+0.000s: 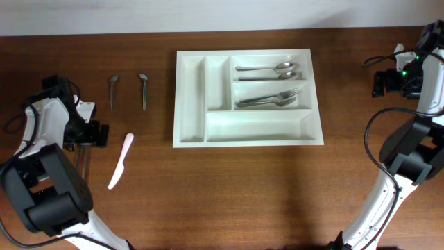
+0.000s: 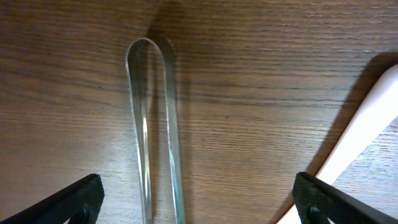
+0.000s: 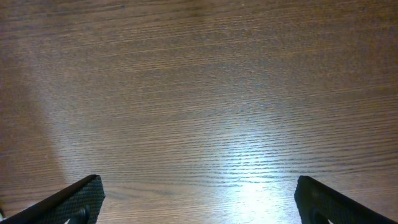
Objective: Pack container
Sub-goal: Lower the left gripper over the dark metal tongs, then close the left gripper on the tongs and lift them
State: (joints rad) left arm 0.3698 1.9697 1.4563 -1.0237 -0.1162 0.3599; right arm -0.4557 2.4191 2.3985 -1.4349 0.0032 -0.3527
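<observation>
The brown wooden desk (image 1: 208,194) fills every view. The left pincer (image 2: 199,196) is spread wide over a metal handle (image 2: 155,124), gripping nothing. A pale plastic knife (image 1: 119,161) lies just beside it, with two loose spoons (image 1: 143,90) beyond. The white container (image 1: 257,126) sits mid-desk, holding tray spoons (image 1: 267,69) and forks (image 1: 267,101). The right pincer (image 3: 199,196), also apart, hangs over bare wood near the desk's right edge.

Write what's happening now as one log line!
left pincer open above metal handle | right pincer open above table | tray holds spoons, forks
</observation>
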